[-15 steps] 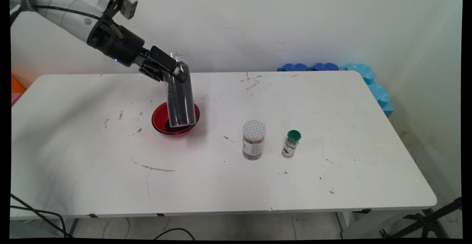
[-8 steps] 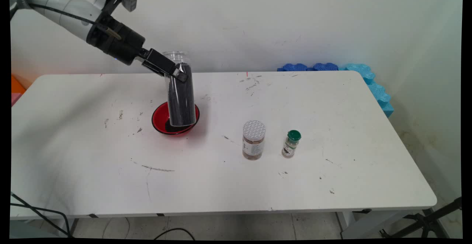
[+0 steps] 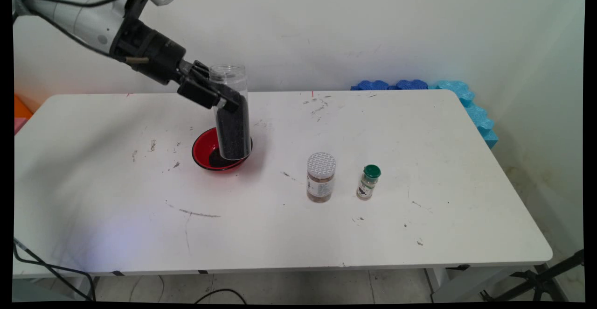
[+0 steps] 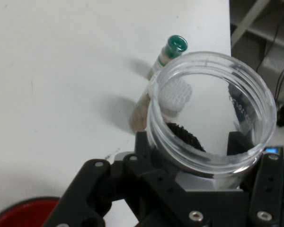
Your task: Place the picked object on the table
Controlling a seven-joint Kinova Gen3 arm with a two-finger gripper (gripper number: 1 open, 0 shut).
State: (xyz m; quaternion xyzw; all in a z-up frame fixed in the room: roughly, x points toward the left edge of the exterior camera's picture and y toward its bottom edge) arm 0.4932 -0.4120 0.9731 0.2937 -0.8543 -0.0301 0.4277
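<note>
My gripper [image 3: 225, 98] is shut on a tall clear jar [image 3: 231, 113] partly filled with fine black grains. The jar is nearly upright, mouth up, its base hanging over a red bowl [image 3: 201, 148] that holds a small dark heap [image 3: 215, 158]. In the hand view the jar's open mouth [image 4: 213, 109] fills the middle, clamped between the fingers [image 4: 142, 151], with black grains [image 4: 184, 135] inside. The red bowl's rim [image 4: 23, 213] shows at the bottom left.
A grey-capped jar of brown powder [image 3: 321, 177] and a small green-capped spice bottle [image 3: 368, 182] stand right of the bowl; both appear in the hand view, jar [image 4: 146, 111] and bottle [image 4: 171, 48]. Blue foam pieces [image 3: 419, 85] lie at the back right corner.
The jar has swung from a tilt away from the camera to nearly upright over the bowl. The hand rotated and shifted slightly right with it.
</note>
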